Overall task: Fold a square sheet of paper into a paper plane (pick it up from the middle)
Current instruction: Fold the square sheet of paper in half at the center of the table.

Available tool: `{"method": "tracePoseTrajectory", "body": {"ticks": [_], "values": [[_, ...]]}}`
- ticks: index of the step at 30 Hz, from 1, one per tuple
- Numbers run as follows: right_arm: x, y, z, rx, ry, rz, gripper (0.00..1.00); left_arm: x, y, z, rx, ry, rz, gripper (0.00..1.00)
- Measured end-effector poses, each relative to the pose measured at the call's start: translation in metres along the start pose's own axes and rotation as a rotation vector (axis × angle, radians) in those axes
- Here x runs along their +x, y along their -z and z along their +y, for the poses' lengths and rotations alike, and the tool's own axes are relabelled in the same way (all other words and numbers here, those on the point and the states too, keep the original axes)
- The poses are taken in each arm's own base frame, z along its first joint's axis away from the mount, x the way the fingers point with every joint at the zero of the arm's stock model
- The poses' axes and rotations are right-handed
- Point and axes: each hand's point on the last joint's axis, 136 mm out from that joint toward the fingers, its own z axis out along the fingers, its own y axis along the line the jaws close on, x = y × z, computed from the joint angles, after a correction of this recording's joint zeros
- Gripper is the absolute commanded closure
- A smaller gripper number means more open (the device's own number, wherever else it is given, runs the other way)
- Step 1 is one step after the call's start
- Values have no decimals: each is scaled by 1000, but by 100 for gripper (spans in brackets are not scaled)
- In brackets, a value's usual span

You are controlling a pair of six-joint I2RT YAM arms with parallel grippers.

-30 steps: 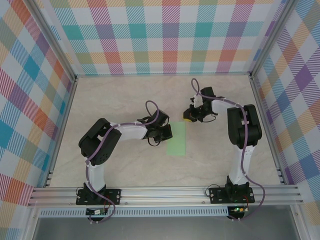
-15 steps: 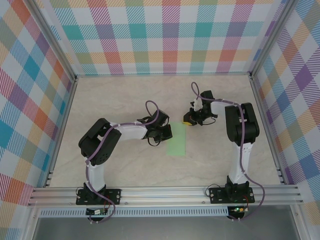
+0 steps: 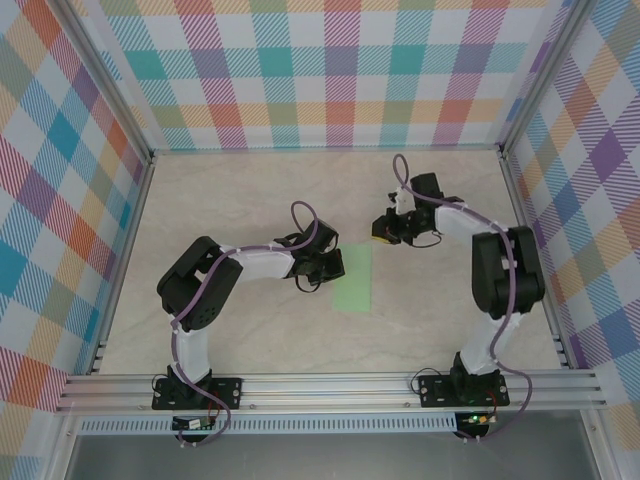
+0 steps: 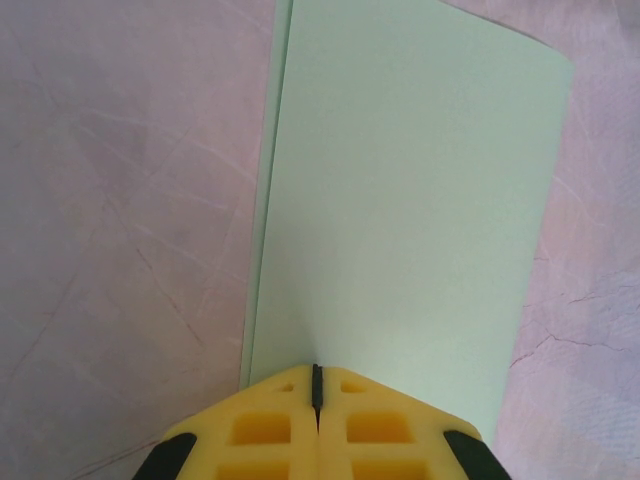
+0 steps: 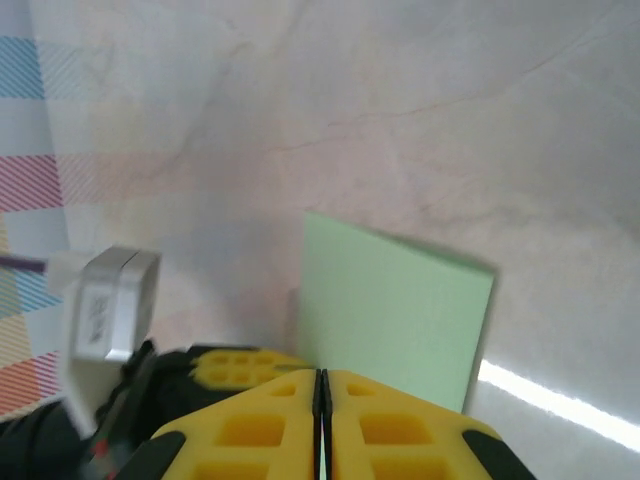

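Right pincer (image 3: 379, 235) slightly open, empty, near the square sheet of paper (image 3: 355, 278), arm's elbow (image 3: 508, 272) now farther right

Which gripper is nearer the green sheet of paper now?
Left. The left gripper, shut, has its tips at the left edge of the sheet of paper; the right gripper, slightly open, is just off its far right corner.
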Motion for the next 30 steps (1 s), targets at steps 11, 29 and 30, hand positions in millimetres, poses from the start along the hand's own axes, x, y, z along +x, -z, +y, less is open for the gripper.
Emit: {"method": "tracePoseTrajectory", "body": {"ticks": [11,29,30], "values": [[146,-30,-14,25,-88,213,89,0,0,0,1,0,0,100],[167,-38,-36,79,-103,206,88,0,0,0,1,0,1,100],[168,-36,-34,81,-99,207,88,0,0,0,1,0,1,100]]}}
